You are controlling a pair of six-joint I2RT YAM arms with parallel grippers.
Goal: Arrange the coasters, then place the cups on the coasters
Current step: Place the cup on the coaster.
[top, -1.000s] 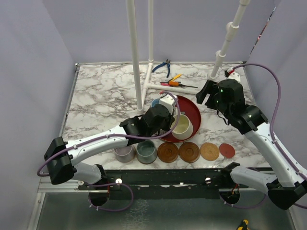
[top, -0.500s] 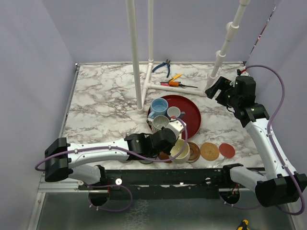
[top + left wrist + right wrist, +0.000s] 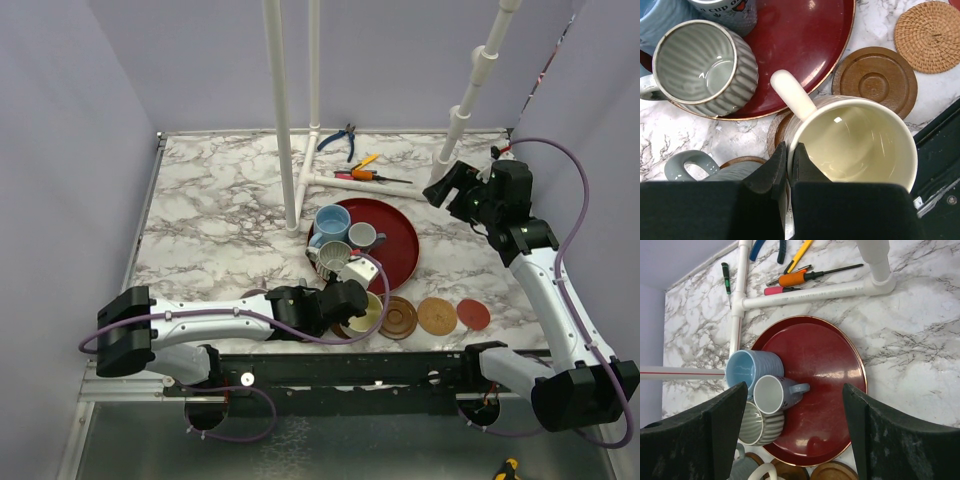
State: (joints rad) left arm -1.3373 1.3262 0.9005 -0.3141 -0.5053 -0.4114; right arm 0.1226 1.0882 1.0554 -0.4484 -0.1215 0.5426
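1. Left wrist view: left gripper (image 3: 789,162) clenched on the cream mug (image 3: 855,145) by its rim, over a wooden coaster (image 3: 776,134) at the red tray's (image 3: 805,40) 6 o'clock. From above, the arm hides this grip.
2. Right wrist view: right gripper (image 3: 794,390) spread, empty.

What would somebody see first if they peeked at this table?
Probably the big red tray in the middle of the marble table, with three mugs crowded on its left side. Next comes the left gripper, pinching the rim of a cream mug near the front edge, over a wooden coaster. The right gripper hangs open, far back on the right.
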